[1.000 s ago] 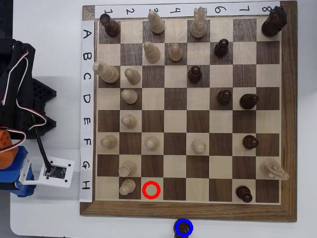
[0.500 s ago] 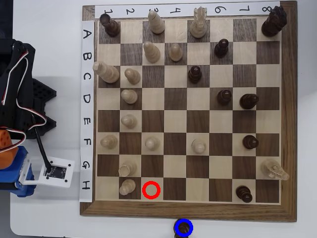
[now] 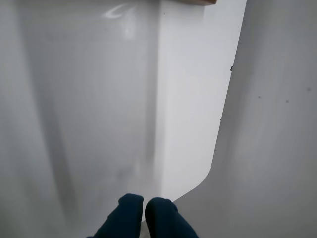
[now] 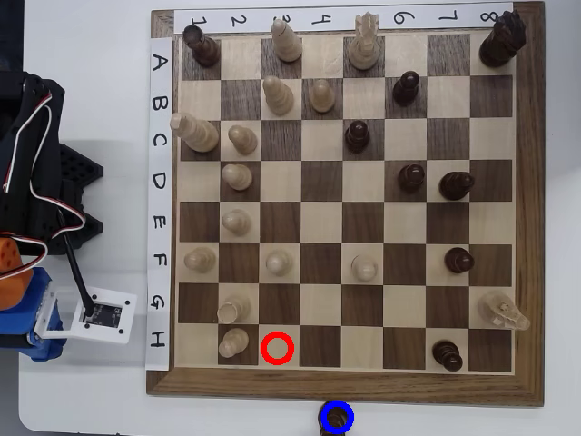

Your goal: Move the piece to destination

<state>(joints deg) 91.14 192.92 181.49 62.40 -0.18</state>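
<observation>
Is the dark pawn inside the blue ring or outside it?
Inside. In the overhead view the dark pawn stands within the blue ring, on the table just below the chessboard's lower edge.

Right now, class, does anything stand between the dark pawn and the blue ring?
Nothing visible does: in the overhead view the dark pawn already stands inside the blue ring, just off the chessboard.

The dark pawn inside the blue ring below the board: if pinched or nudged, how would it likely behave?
The dark pawn looks like rigid wood, so it probably won't deform. Its round head may slip from a pinch. A nudge up high could tip it, and it would likely roll.
</observation>
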